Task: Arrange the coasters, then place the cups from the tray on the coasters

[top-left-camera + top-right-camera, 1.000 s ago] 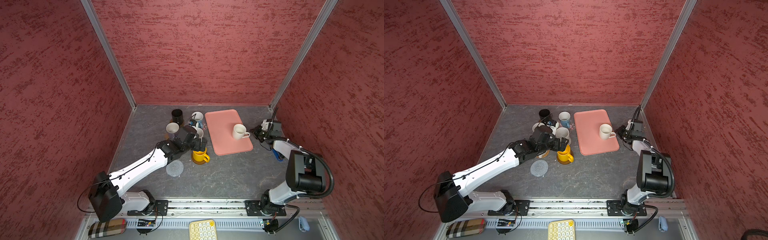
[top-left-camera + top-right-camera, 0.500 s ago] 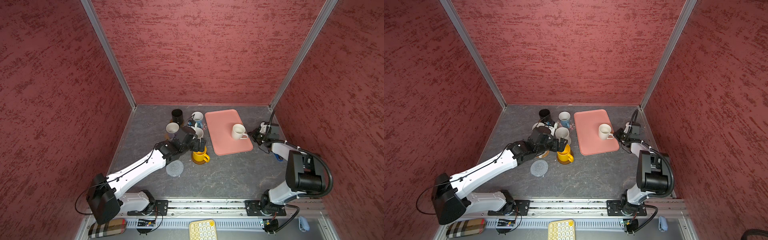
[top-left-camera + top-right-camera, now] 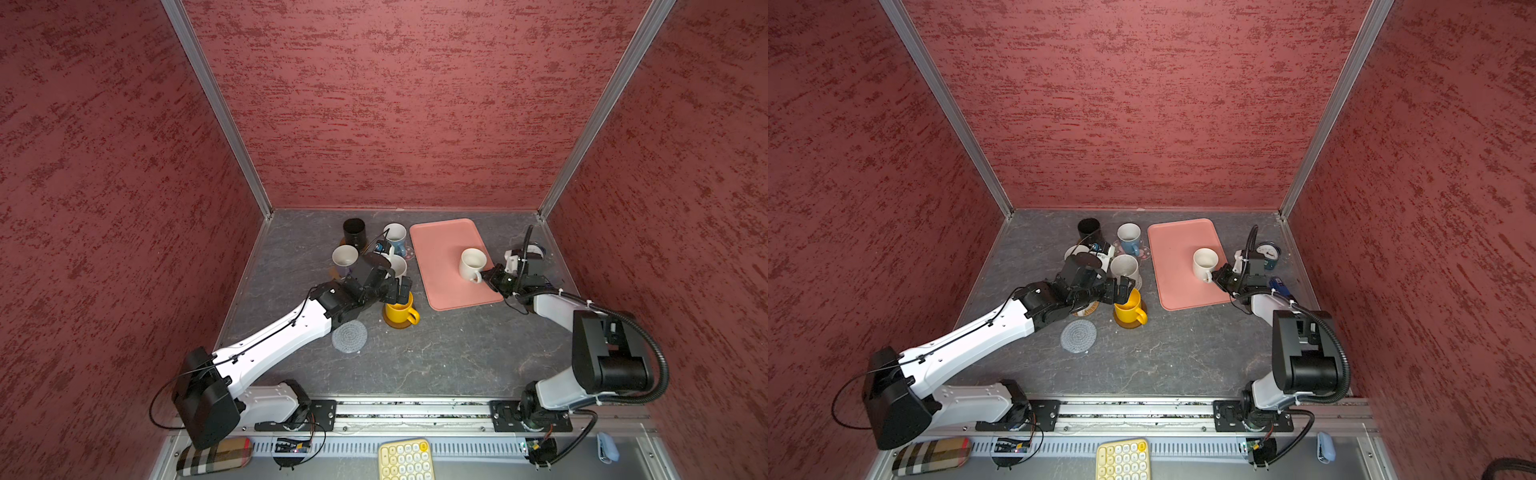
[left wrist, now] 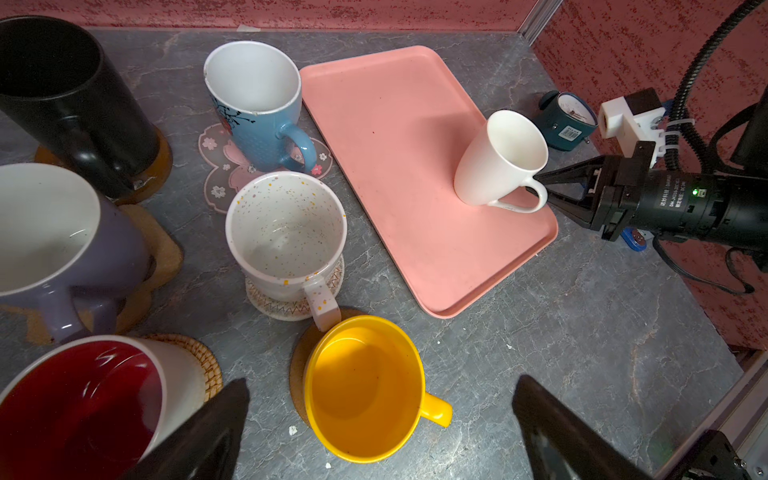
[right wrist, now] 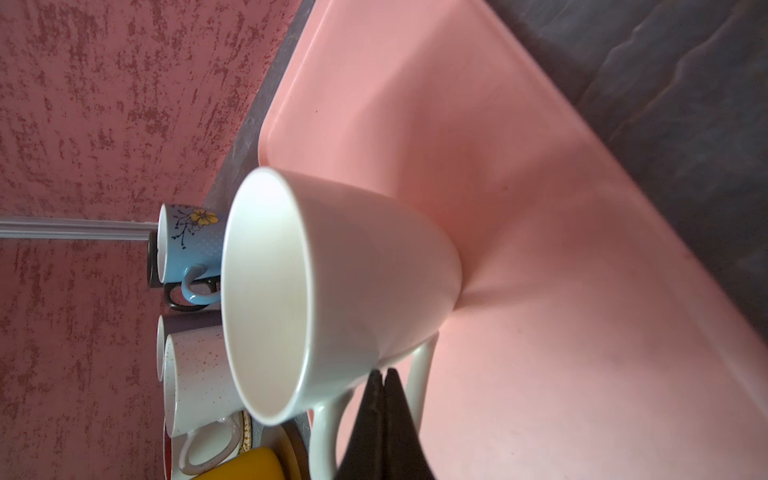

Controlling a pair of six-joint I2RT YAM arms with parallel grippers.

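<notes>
Only cup on the large flat pink rectangular tray [image 3: 440, 249]: a plain cream ceramic cup [image 3: 473, 264], mouth up near the tray's right edge, handle turned toward the right arm [image 3: 552, 305]. (Fully upright or slightly tipped? Hard to tell.) Pressed shut, the right jaws, tips poked into the handle loop between handle and cup wall, clearest in the right wrist view, clamping nothing.

Left of the tray, on the grey stone-patterned surface [image 3: 436, 357], six more cups in a cluster, each on a coaster. Nearest the tray's long edge: light blue flowered cup [image 4: 257, 104] on a pink flower-shaped coaster [image 4: 216, 158]. Next, speckled white cup [image 4: 286, 232] on a beige woven round with zigzag trim [image 4: 266, 303], then yellow cup [image 4: 361, 390] on a plain brown round disc [image 4: 299, 353], the speckled handle reaching right up to the yellow rim. Further left: tall black cup [image 4: 62, 83] on a glossy brown round disc [image 4: 162, 162], lavender cup [image 4: 54, 232] on a brown paw-shaped coaster [image 4: 166, 257], white cup with red inside [image 4: 83, 407] on a woven rattan round [image 4: 199, 361].

Spread wide, the left jaws, hanging above the yellow cup and holding nothing, one dark finger to either side of it in the left wrist view.

Bare grey woven round coaster [image 3: 349, 336] toward the front, beside the left arm [image 3: 282, 336], near the yellow cup but apart from it. Past the tray's right side, a small round teal clock [image 3: 1268, 254] just behind the right arm. Off the surface, by the front rail: pale yellow keypad [image 3: 405, 459].
</notes>
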